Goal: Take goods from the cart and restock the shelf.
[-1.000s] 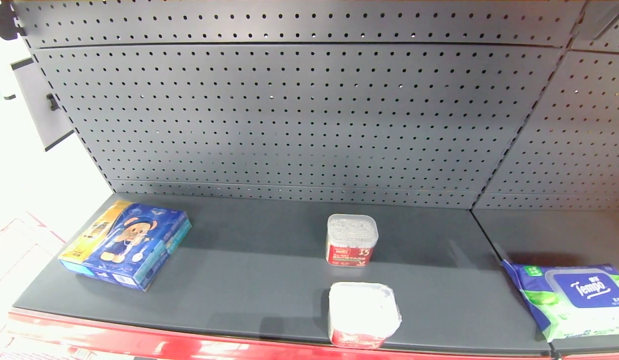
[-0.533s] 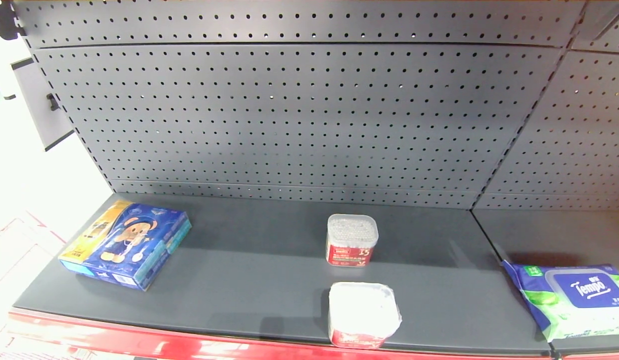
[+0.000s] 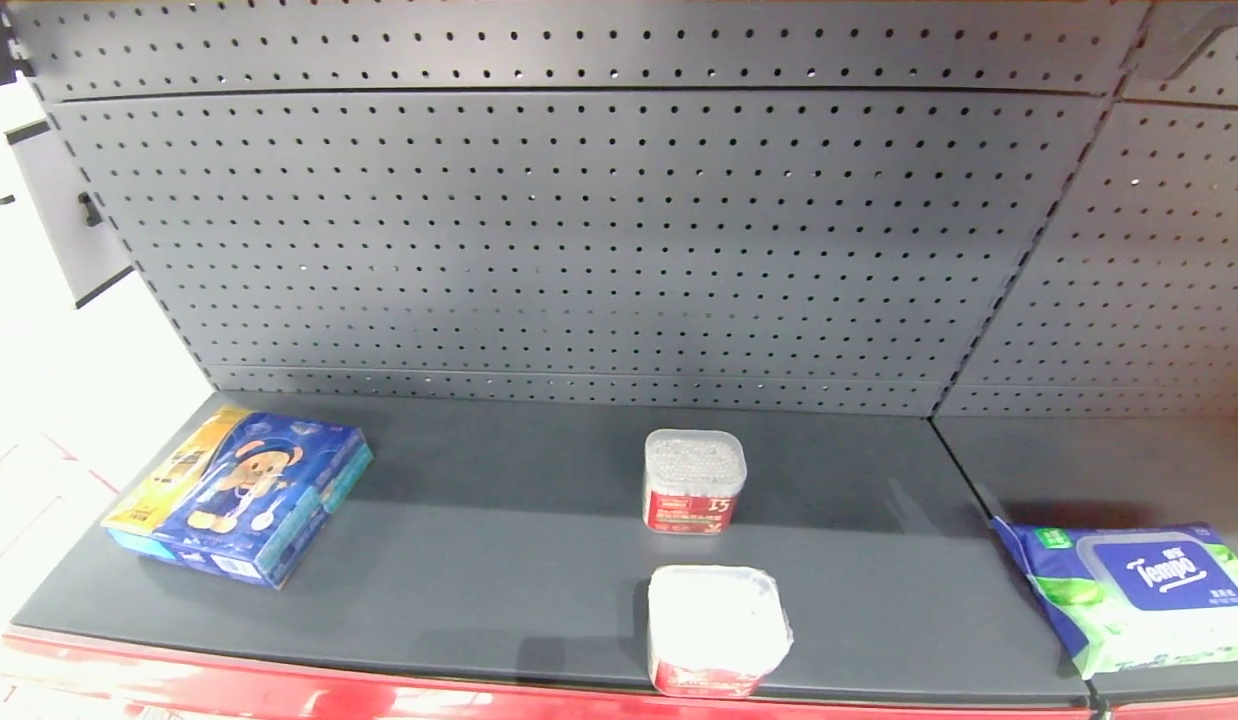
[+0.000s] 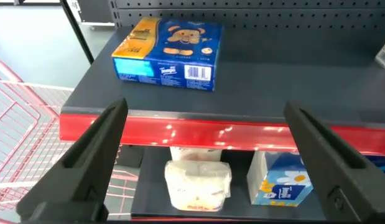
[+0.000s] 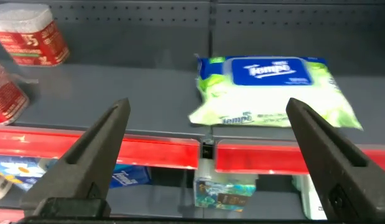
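My left pincer (image 4: 204, 107) wide, empty, facing blue box (image 4: 170, 56), my right pincer (image 5: 208, 102) wide, empty, facing wipes pack (image 5: 273, 90), rear swab tub (image 3: 694, 480), front swab tub (image 3: 717, 628) between on shelf (image 3: 499, 560).

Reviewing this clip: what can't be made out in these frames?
Cart: left wrist view, cut off by the picture edge; contents cannot be told.
Front tub: right wrist view, cut by the edge, blurred.
Lower-shelf packs: right wrist view, tops hidden behind the red shelf lip.
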